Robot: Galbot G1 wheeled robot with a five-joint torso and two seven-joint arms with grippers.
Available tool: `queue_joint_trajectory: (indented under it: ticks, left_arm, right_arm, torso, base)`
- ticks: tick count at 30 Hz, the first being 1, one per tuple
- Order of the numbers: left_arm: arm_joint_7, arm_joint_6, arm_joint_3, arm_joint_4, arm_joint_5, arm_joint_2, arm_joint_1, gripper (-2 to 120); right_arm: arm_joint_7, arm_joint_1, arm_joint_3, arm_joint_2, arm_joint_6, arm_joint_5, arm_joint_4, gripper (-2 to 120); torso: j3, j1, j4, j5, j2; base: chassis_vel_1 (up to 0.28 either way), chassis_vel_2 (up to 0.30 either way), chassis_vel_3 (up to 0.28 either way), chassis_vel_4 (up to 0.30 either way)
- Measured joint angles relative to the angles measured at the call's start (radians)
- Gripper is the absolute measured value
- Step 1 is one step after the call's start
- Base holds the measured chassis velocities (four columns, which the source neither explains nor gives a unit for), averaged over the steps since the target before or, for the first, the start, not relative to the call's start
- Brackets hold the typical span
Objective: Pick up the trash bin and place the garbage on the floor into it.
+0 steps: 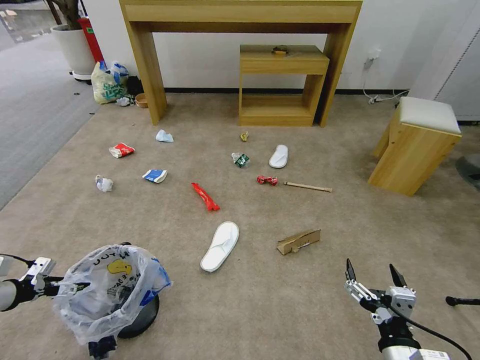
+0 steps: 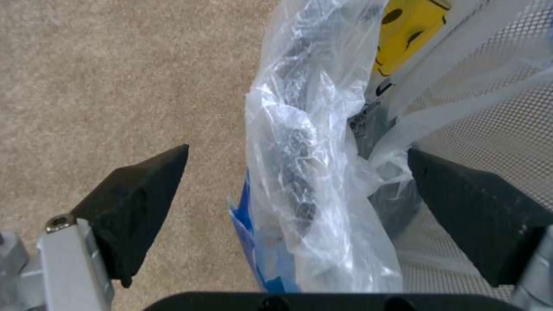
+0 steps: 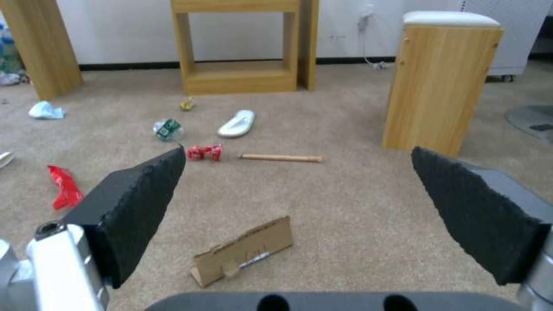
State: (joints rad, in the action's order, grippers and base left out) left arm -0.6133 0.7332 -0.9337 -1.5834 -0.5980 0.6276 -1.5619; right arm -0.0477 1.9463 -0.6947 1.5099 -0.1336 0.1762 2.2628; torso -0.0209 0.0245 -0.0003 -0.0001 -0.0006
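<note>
Beige carpet [image 1: 280, 300] is spreading out before a wooden console table [image 1: 240, 15], with litter lying scattered across it. Near the left front, the trash bin [image 1: 142, 312] is sitting low and black, its clear crinkly liner [image 2: 311, 172] billowing over the rim and showing blue and yellow print. The left gripper [image 2: 297, 194] is straddling the bin's bagged rim, fingers apart. The right gripper [image 1: 375, 277] is hovering spread wide above the carpet, just short of the brown cardboard [image 3: 245, 252].
</note>
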Motion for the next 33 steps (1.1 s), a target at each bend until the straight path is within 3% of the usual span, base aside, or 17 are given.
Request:
queue_joint_trajectory:
  ticks: [8,28,33]
  left_arm:
    - [0.001,0.000,0.031,0.010,0.009,0.008,0.024,93]
    - [0.012,0.002,0.048,0.035,0.004,0.019,0.044,19]
    - [0.012,0.002,0.048,0.032,0.005,0.020,0.041,7]
  right_arm:
    - [-0.005,-0.002,-0.003,0.004,-0.003,-0.002,0.000,100]
    - [-0.035,-0.007,-0.003,0.012,-0.016,-0.007,0.000,100]
    - [-0.038,-0.010,-0.003,0.012,-0.015,-0.007,0.000,100]
  torso:
    - [0.000,0.000,0.0001,0.0000,0.000]
    - [0.000,0.000,0.0000,0.0000,0.000]
    - [0.000,0.000,0.0001,0.0000,0.000]
  base:
    - [0.000,0.000,0.000,0.000]
    - [0.000,0.000,0.000,0.000]
    - [0.000,0.000,0.000,0.000]
